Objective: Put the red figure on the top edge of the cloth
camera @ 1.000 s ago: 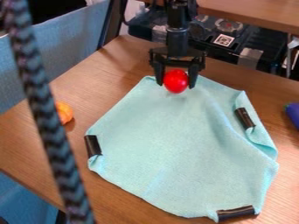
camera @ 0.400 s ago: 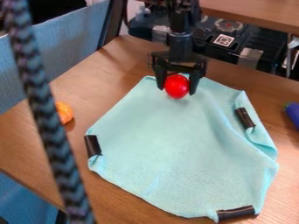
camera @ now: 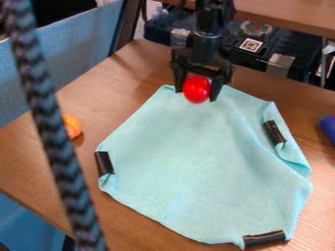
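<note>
Over the top edge of the light blue cloth [camera: 203, 157] is the black gripper [camera: 196, 94], hanging down from the upper middle of the view. It is shut on the red figure [camera: 196, 88], a round, glossy, ball-like thing with one finger on its left and the other on its right. The figure's lower part overlaps the cloth's upper end in the view; whether it touches the cloth I cannot tell. The cloth lies spread out, with wrinkles and a folded right side.
Black clips or tape pieces [camera: 104, 163] sit at the cloth's left, right and bottom edges. An orange object [camera: 72, 126] is on the wooden table [camera: 46, 162] at left, a purple one [camera: 328, 128] at the right edge. A braided cable crosses the left foreground.
The gripper and the red figure dipped slightly down the view, then came back up a similar amount. The cloth has stayed in place.
</note>
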Robot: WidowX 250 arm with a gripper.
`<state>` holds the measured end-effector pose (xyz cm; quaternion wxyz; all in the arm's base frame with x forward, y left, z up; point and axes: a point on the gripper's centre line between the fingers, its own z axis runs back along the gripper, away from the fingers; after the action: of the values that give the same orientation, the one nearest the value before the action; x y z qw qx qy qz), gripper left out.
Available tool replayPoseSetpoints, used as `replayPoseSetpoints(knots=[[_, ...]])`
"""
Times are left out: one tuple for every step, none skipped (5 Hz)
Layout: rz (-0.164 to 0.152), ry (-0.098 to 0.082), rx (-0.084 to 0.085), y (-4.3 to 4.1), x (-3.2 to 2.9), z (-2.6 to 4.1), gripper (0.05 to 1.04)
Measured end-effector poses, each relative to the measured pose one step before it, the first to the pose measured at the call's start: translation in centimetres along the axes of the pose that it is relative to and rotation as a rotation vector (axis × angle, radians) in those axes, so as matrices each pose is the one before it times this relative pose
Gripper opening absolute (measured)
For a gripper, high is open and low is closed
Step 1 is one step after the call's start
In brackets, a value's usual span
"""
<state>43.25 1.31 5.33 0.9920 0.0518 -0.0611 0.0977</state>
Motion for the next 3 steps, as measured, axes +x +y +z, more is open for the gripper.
replayPoseSetpoints(knots=[[-0.1074, 0.0723, -0.2078, -0.390, 0.389, 2.208, 1.001], [0.1198, -0.0606, 0.2185, 2.647, -0.230, -1.153, 1.001], [-0.0585, 0.0446, -0.1730, -1.519, 0.139, 2.068, 1.001]])
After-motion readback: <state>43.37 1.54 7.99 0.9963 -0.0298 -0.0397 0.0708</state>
